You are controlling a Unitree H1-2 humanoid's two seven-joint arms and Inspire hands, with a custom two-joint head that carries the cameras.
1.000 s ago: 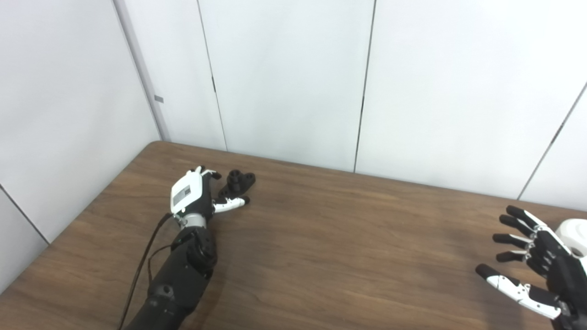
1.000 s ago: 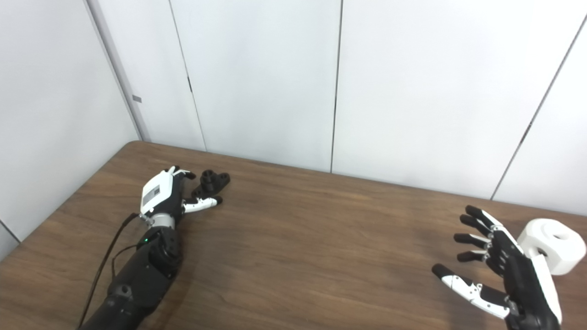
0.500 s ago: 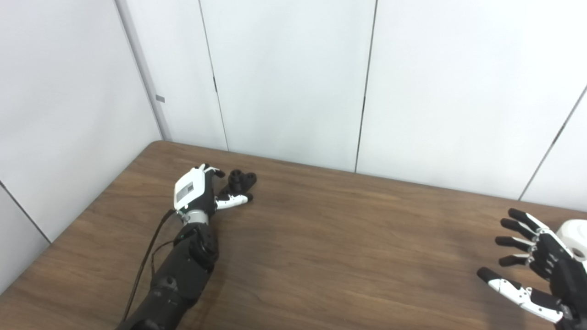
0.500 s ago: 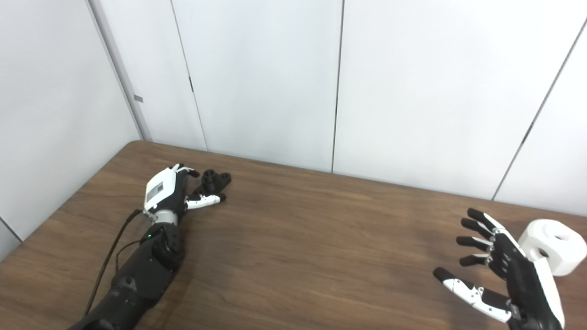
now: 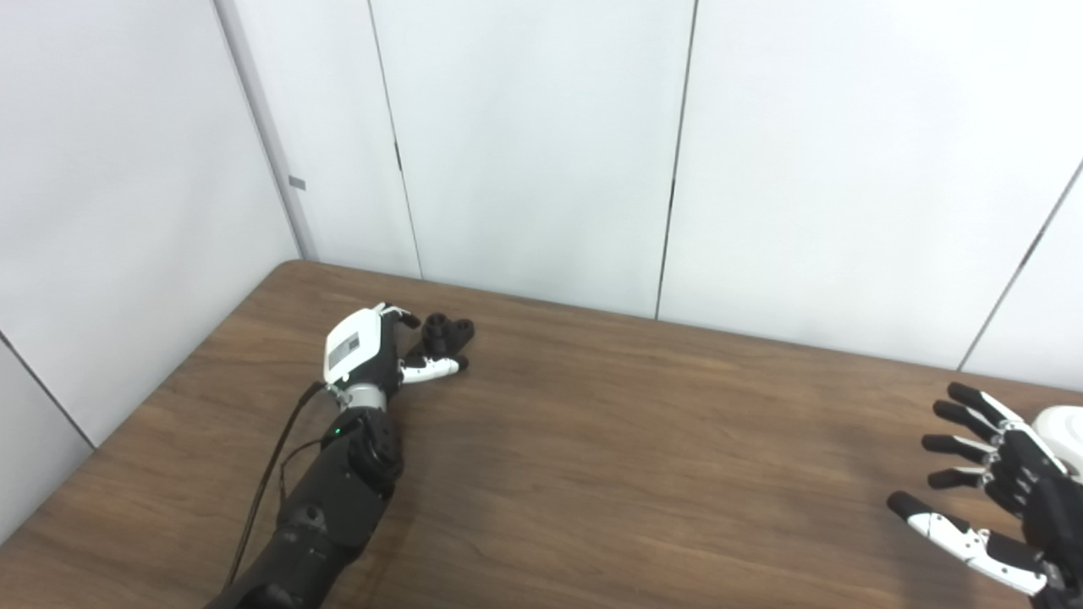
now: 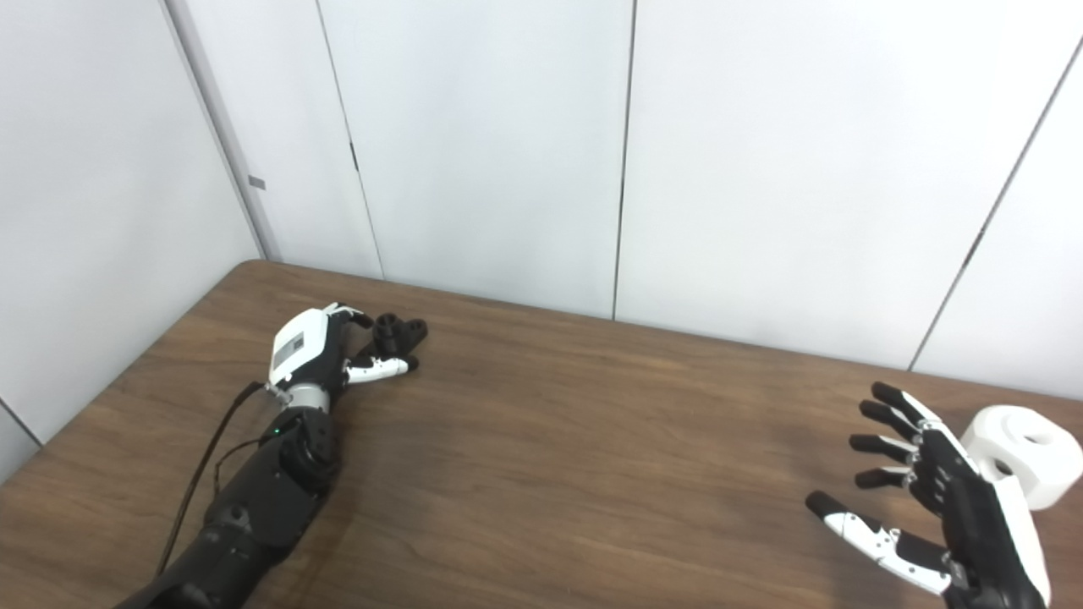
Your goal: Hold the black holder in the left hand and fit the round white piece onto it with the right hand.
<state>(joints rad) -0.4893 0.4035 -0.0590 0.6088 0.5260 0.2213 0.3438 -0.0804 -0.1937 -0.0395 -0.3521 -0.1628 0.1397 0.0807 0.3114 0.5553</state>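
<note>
Two hands are at work, far apart on the brown table (image 6: 575, 440). At the left, the left hand (image 6: 317, 355) lies low on the tabletop beside the black holder (image 6: 396, 332), its fingers curled toward the part and its white thumb stretched along the near side. It touches or nearly touches the holder, but whether the grasp has closed cannot be told from these views; the holder appears to rest on the wood, near the far edge by the wall. The middle of the table lies between the two hands. At the right, the right hand (image 6: 931, 507) hovers with fingers spread wide and thumb splayed, holding nothing. The round white piece (image 6: 1028, 452) sits on the table just beyond it, close to the hand's back edge, hole facing up.

The step in hand looks like the first one: both hands reaching for their parts. Next, the left must wrap firmly around the holder and lift it, while the right must turn its palm toward the white piece and close around its rim.
</note>
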